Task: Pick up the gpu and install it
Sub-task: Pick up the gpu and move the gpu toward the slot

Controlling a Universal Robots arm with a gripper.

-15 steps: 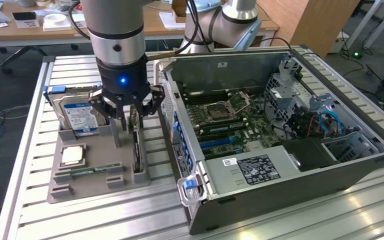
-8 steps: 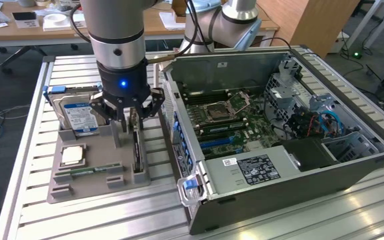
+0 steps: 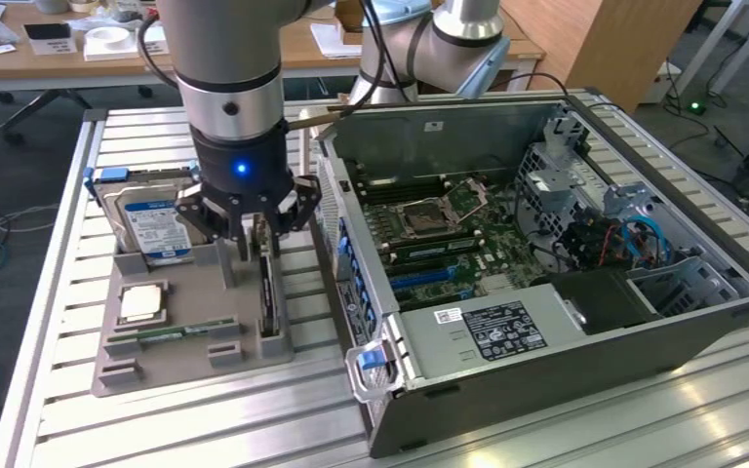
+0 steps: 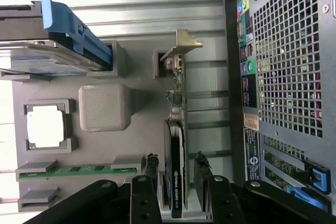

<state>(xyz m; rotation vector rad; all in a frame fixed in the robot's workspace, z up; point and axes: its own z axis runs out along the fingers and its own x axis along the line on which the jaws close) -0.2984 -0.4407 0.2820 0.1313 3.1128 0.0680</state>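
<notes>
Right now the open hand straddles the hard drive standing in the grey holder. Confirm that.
Not the hard drive: the open hand straddles the gpu standing in the grey holder, as the wrist view shows. The hard drive stands elsewhere in the holder.

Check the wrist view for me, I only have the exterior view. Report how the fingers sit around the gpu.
Observer: The gripper is open, with one finger on each side of the gpu, which stands on edge. A gap shows on the case side.
Operator: Give me the bracket end.
Observer: The metal bracket is at the card's end farthest from the gripper, beside a post of the grey holder.
Operator: Name what faces the card.
Observer: The computer case, its perforated rear panel with coloured audio ports.
</notes>
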